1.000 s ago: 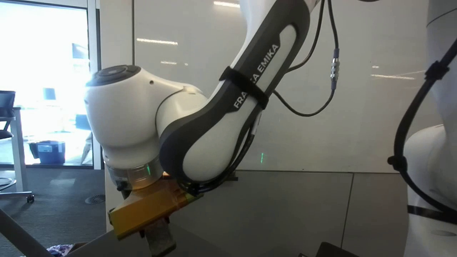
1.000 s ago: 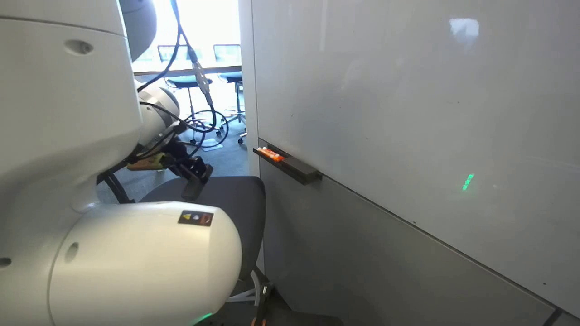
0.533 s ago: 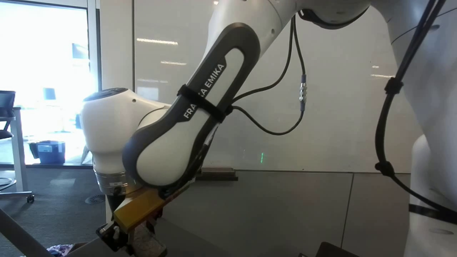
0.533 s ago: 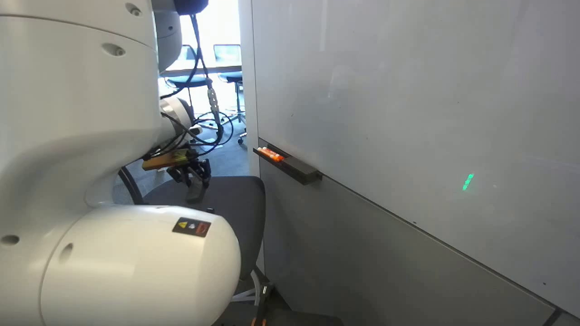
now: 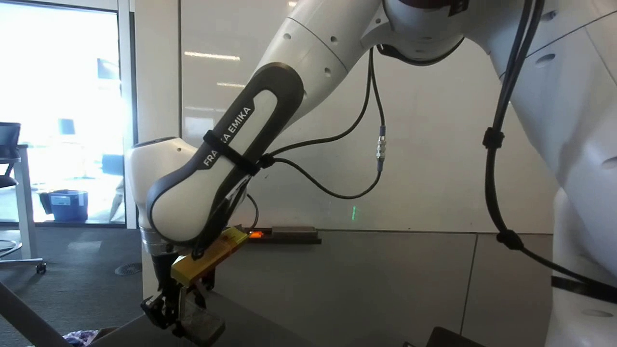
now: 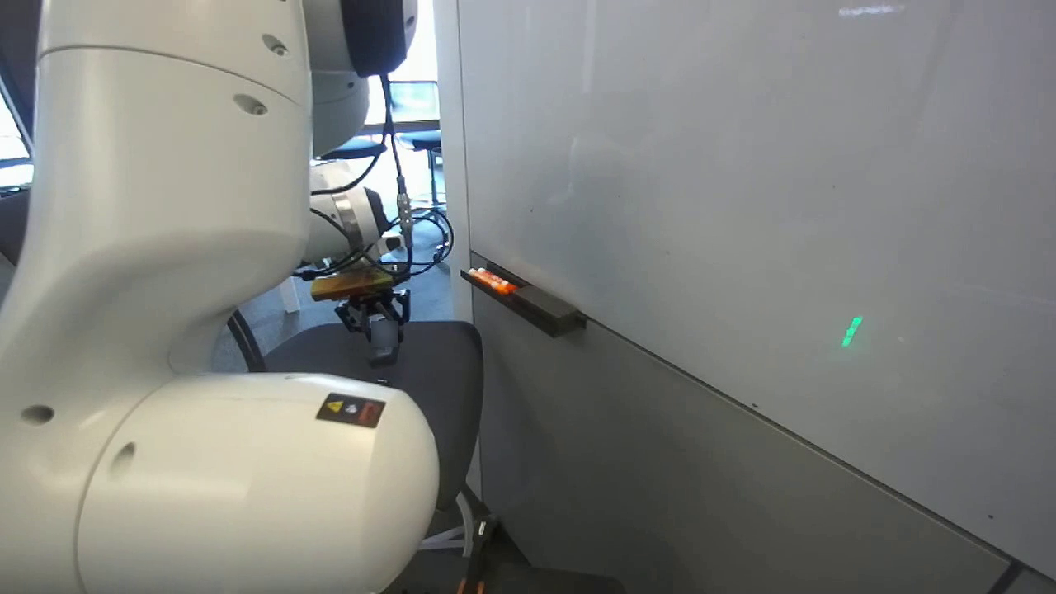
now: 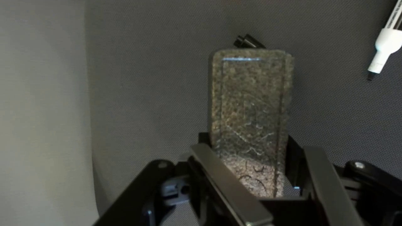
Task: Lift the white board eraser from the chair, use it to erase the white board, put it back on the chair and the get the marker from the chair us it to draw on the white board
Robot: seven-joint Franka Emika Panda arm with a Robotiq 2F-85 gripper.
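Over the seat of the chair (image 6: 441, 396), the hand (image 7: 246, 150) grips the white board eraser (image 7: 251, 100), its jaws standing partly apart and pressed to the two long sides. Most of the eraser juts out past the jaws, its scratched, speckled face showing in the wrist view; whether it touches the seat, I cannot tell. Only the wrist view clearly shows the marker (image 7: 388, 44), white with a dark tip, lying on the chair to the right of the eraser and apart from it, plus a small black cylinder (image 7: 249, 41) partly hidden behind the eraser's far end. Both exterior views take in the white board (image 6: 742, 206), its short green mark (image 6: 852, 332) and something orange on the dark tray (image 6: 528, 319); in an exterior view this resolves into orange pens (image 6: 492, 281). A blue bin (image 5: 69, 206) against the bright window (image 5: 58, 58) appears in an exterior view alone.
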